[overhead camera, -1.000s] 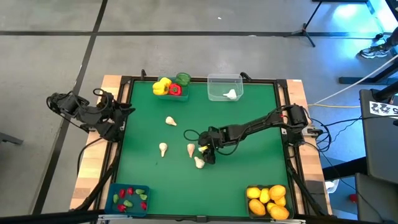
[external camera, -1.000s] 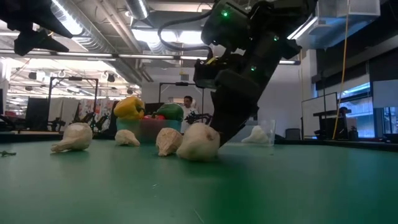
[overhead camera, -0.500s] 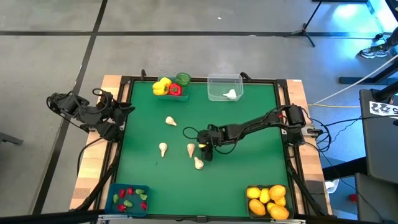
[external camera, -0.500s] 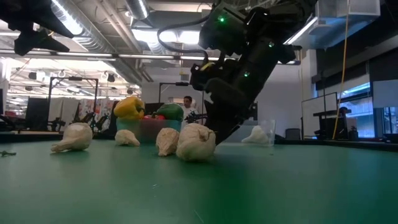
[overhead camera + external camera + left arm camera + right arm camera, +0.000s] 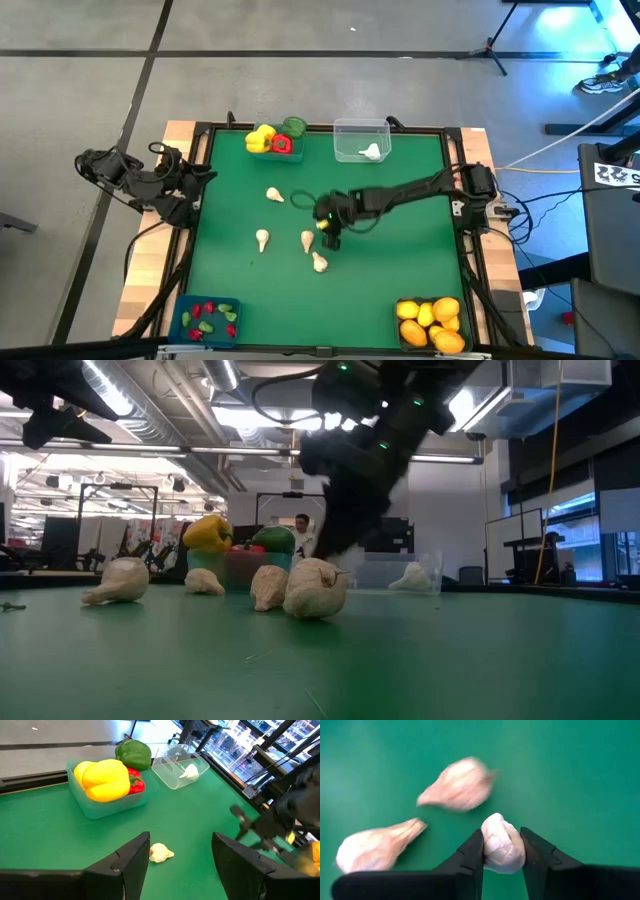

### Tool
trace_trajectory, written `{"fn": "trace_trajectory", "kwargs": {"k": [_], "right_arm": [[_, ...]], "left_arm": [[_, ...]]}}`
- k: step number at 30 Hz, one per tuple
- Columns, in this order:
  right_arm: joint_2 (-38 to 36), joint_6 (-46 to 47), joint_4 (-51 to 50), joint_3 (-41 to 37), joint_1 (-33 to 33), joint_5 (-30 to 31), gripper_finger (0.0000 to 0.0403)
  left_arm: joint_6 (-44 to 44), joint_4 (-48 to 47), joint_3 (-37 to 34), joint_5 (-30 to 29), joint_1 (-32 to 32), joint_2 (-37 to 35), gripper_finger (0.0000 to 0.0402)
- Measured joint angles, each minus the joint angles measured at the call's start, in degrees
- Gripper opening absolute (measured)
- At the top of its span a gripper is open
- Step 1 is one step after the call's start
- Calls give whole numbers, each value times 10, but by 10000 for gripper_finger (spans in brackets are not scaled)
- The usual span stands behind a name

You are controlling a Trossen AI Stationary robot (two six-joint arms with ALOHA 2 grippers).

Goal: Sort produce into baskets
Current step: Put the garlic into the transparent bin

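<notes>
The right claw (image 5: 329,232) hangs over mid-bench, pinching a garlic bulb (image 5: 503,846) between its fingers, lifted clear so it can travel to the clear basket (image 5: 361,139) at the far edge, where one bulb already lies. The held bulb's long axis runs along the fingers. The left claw (image 5: 181,851) waits spread by the left edge.

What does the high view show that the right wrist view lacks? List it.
Only high: peppers, citrus, the clear basket, the whole right arm, the left arm parked at the table's left edge. Only right wrist: a close look at the nearest garlic. Both: two more bulbs, the green mat.
</notes>
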Motion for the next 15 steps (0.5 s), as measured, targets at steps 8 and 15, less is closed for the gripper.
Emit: {"fn": "trace_trajectory", "kwargs": {"k": [8,15], "right_arm": [[-72,-79,-78,62,-109,-3,111],[-145,-69,-93,65,-269,14,112]], "left_arm": [[-2,0,0,0,0,0,208],[-1,0,0,-3,0,0,208]]}}
